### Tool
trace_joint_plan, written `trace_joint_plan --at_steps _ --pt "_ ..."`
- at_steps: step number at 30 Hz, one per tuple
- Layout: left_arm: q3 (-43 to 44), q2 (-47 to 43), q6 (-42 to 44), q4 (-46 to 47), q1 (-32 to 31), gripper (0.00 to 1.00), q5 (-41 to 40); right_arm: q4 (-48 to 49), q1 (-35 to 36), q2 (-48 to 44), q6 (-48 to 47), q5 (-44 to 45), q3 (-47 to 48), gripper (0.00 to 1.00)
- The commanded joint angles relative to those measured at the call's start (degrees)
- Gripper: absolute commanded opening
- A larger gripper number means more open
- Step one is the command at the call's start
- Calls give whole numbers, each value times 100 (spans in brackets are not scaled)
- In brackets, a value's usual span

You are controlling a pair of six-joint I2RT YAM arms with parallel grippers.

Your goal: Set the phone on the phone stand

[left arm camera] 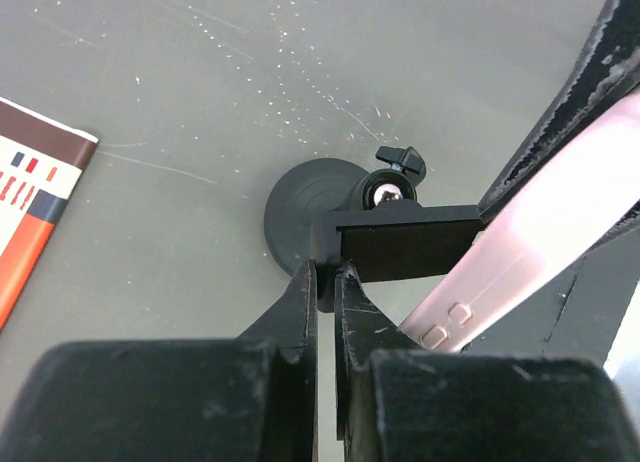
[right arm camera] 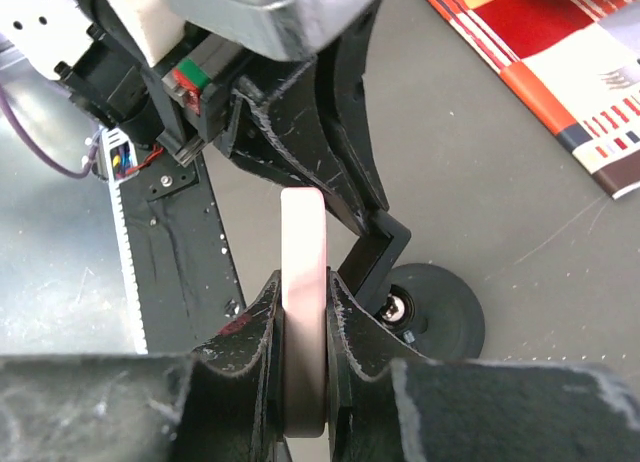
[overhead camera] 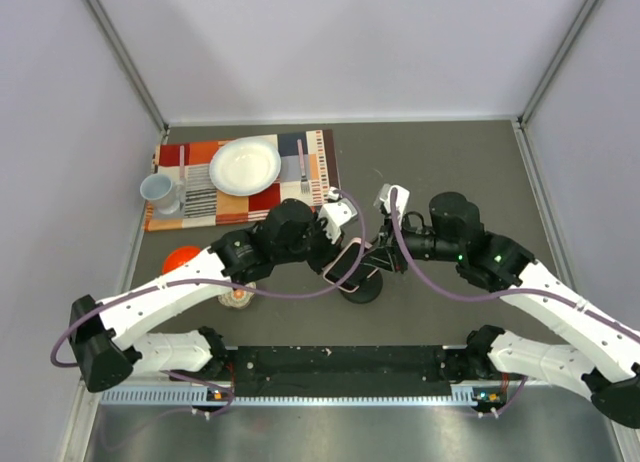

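- Toward the near edge, at mid-width: phone stand [overhead camera: 362, 288], cradle pinched by the left gripper [left arm camera: 325, 279], fingers all but together. Brace firmly against skating.
- Just beyond: phone [right arm camera: 302, 247], clamped across its faces by the right gripper [right arm camera: 303, 300], tilted beside the cradle; contact impossible to tell.
- Lower slowly, back flat to the plate, bottom edge into the lip; let go only once seated.
- Far-left corner: placemat [overhead camera: 200, 197], well apart, no hindrance.

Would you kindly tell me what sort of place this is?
Probably a robotics test cell: plain grey panel walls, two white robot arms, a round white plate on a striped orange placemat.
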Motion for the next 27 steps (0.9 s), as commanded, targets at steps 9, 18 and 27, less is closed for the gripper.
trace_joint_plan --at_steps 9,18,27 --pt "-257 -785 -1201 831 -14 0 -3955 -2827 768 535 1283 3184 569 0" --pt "14 -443 -1334 586 -901 0 -6480 -4500 1095 1195 2470 4951 1308 0" --pt "586 -205 -1940 -206 -1235 0 -6168 -5265 1139 1969 3086 5945 2047 0"
